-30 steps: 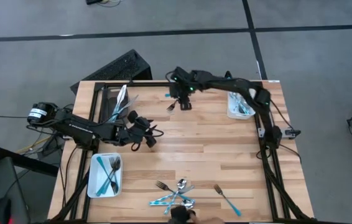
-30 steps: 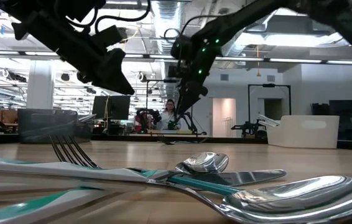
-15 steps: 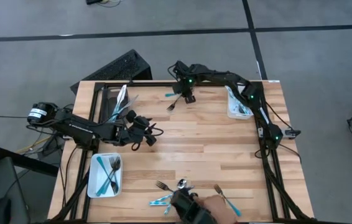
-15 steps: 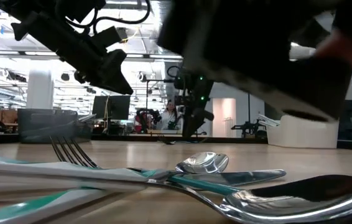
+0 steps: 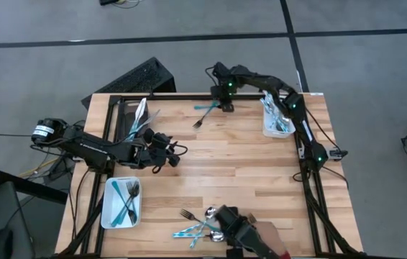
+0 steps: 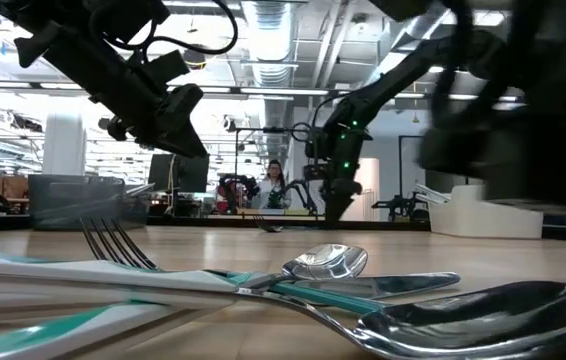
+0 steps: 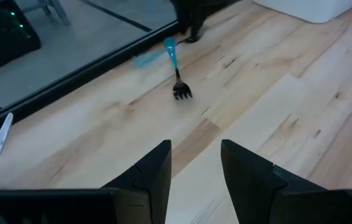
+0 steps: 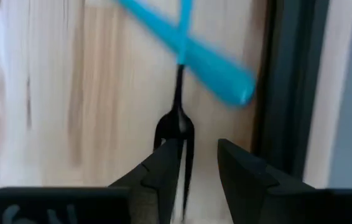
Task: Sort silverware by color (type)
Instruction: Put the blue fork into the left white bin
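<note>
A teal-handled fork [image 5: 199, 119] lies near the table's far edge, tines toward the near side; it also shows in the left wrist view as the fork [image 7: 177, 81]. In the right wrist view a second, blurred teal handle [image 8: 226, 78] crosses it. My right gripper [image 5: 226, 106] hangs just right of the fork's handle, fingers slightly apart, and a second fork's tines [image 8: 175, 132] show between them. My left gripper [image 5: 177, 155] waits open over mid-table, holding nothing. More silverware lies piled [image 5: 202, 221] at the near edge. My right gripper points down at the tine end of the second fork [image 8: 175, 132] from above. I cannot tell whether its fingers touch that fork.
A person's hand holding a black gripper device reaches over the pile from the near edge. A white bin [image 5: 108, 208] with teal forks sits near left. Another white bin [image 5: 267, 128] is far right, and a dark bin [image 5: 121, 115] with silver pieces far left. Bare wood lies mid-table.
My right gripper has moved from above the fork toward the table's right and far edge. More of the teal handle now shows left of it. The person's hand has come in over the near pile and shifted right.
</note>
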